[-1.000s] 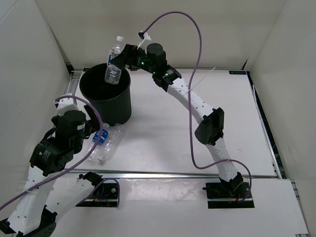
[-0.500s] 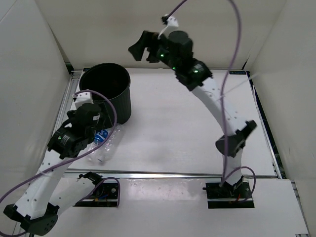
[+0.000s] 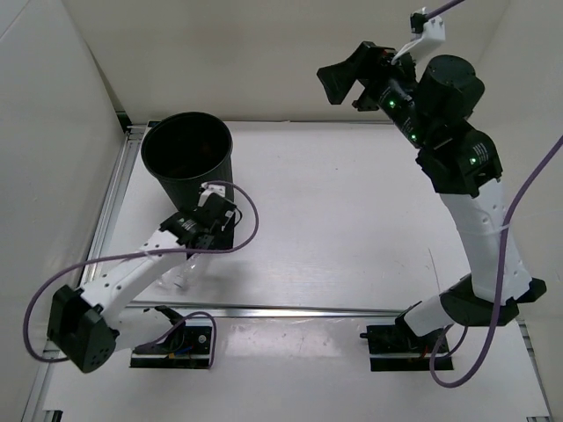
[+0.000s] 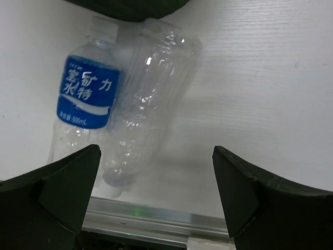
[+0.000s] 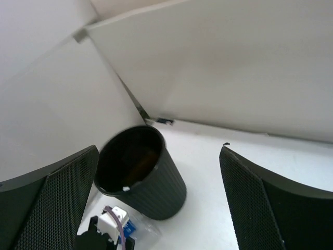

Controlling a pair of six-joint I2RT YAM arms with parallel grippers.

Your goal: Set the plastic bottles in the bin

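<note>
The black ribbed bin (image 3: pixel 188 160) stands at the far left. It also shows in the right wrist view (image 5: pixel 156 187), with an orange-brown shape and a white cap inside. Two clear bottles lie side by side just in front of the bin: a blue-labelled one (image 4: pixel 86 94) and a crumpled one (image 4: pixel 150 99). My left gripper (image 3: pixel 214 233) hovers over them, open and empty (image 4: pixel 156 179). From above my left arm hides most of them. My right gripper (image 3: pixel 347 79) is open and empty, raised high at the back right (image 5: pixel 158 172).
White walls enclose the table on the left, back and right. A metal rail (image 4: pixel 156 221) runs along the table's near edge, close to the crumpled bottle's cap. A purple cable (image 3: pixel 242 211) loops beside my left wrist.
My right gripper let go of the clear white-labelled bottle over the bin, then rose and swung right, empty. My left arm stretched forward and lowered over the two bottles.
</note>
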